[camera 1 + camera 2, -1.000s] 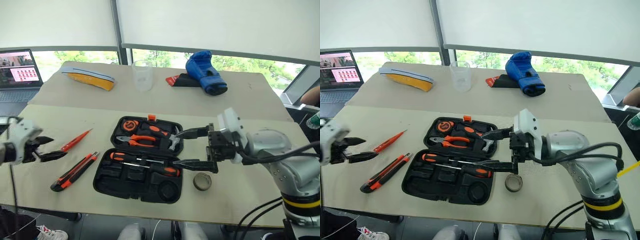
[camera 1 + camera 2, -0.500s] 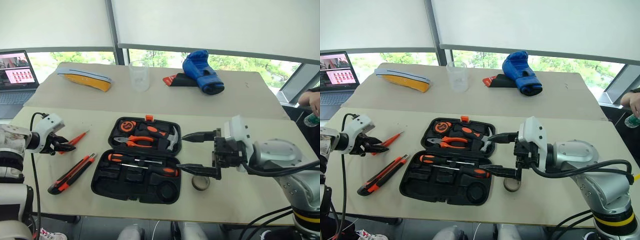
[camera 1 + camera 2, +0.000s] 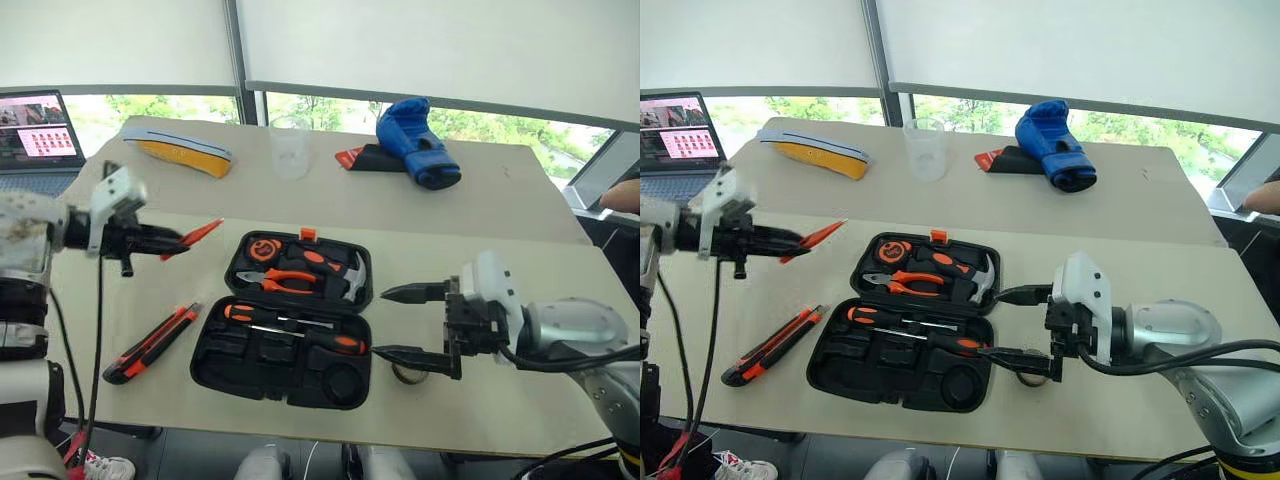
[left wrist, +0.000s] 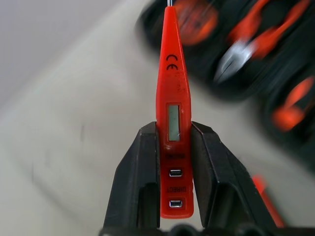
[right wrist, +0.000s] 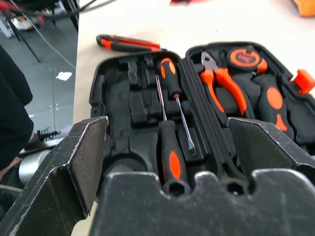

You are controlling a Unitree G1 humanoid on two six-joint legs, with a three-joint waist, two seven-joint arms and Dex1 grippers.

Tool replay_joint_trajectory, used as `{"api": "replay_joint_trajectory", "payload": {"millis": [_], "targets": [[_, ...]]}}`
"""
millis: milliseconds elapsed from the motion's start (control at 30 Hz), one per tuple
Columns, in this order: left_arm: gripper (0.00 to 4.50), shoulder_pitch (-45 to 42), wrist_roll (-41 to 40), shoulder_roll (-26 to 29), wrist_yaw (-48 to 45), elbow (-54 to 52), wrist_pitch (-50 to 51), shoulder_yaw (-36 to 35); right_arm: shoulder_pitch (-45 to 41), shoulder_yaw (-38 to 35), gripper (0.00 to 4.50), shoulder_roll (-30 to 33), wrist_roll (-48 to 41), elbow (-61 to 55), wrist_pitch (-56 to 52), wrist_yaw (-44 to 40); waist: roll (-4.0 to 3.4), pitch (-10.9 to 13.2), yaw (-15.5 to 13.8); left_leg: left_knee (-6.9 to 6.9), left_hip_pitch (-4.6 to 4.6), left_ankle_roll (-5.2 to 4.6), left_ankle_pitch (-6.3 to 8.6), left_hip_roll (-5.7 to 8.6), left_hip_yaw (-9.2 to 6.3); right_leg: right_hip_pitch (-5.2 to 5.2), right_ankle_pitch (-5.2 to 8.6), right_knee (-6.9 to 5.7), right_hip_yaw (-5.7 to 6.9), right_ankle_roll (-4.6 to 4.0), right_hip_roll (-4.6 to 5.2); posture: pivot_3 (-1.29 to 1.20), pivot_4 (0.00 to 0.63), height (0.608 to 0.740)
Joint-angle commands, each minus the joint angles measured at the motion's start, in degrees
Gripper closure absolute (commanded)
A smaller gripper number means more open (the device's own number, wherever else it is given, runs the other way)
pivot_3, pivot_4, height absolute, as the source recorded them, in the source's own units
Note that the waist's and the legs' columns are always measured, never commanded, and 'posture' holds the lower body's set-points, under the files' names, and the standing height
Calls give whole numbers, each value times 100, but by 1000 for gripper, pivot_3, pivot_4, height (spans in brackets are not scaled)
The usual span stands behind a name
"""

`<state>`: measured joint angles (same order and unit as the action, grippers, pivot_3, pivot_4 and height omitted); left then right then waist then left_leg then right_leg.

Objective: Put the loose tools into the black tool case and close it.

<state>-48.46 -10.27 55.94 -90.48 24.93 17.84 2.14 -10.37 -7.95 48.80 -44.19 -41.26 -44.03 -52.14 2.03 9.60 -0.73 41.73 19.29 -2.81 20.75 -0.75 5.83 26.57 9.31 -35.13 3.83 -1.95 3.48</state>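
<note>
Beige cloth covers the surface (image 3: 500, 270), where the black tool case (image 3: 285, 318) lies open with both black-and-orange screwdrivers (image 3: 300, 330) already seated; the step in hand is carrying the tester screwdriver (image 3: 196, 236), which the left gripper (image 3: 170, 240) holds clear of the cloth, jaws pinching its handle end, tip projecting beyond them toward the case. Next, you must align it over a free recess, then spread the jaws. Your right gripper (image 3: 402, 322) hovers beside the case, jaws spread wide, the tape roll (image 3: 405, 372) just below them; the utility knife (image 3: 150, 343) lies well apart from both.
</note>
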Motion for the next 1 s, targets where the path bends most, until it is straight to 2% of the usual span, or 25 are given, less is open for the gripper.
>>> {"api": "replay_joint_trajectory", "payload": {"millis": [33,133,267,367,533,700,1000], "targets": [[4072,360,-282,-34,-202,-1082,75,317,46,-197,0,62,5,-209,204,98,-5,-1,24,0,-1,0,0,2,-5,-3,-3,6,-1,5,0,0,150,738],[4072,556,-241,-125,-199,-1639,97,597,81,-229,0,56,-8,-247,195,190,-4,-1,50,0,-5,0,0,1,-8,-7,-2,9,-8,5,-7,0,150,738],[4072,928,-577,278,-202,-2364,262,1045,199,-272,0,65,-36,-335,202,285,-3,0,39,9,-10,6,-3,-1,-13,-7,7,12,-19,-5,-10,0,150,738],[4072,1109,-382,341,-158,-2648,409,1133,261,-283,0,45,-30,-379,211,363,-6,1,23,9,-17,9,-5,-3,-13,-7,10,3,-28,-8,-11,0,150,738],[4072,1415,-99,384,-70,-2771,244,1217,278,-215,0,12,-1,-418,240,468,-6,2,5,11,-28,8,-6,-1,-13,-20,27,4,-33,24,-10,0,150,738],[4072,1789,122,405,-132,-2791,-303,1274,393,-143,0,118,52,-461,330,333,-7,1,2,10,-26,7,-6,-2,-18,-19,10,6,-30,-7,-11,0,150,738],[4072,1555,535,-55,-22,-2569,-658,1572,599,-107,0,344,-64,-588,420,-53,-8,1,-42,12,-24,-1,-2,3,-23,-24,10,13,-28,-5,-8,0,150,738]]}}
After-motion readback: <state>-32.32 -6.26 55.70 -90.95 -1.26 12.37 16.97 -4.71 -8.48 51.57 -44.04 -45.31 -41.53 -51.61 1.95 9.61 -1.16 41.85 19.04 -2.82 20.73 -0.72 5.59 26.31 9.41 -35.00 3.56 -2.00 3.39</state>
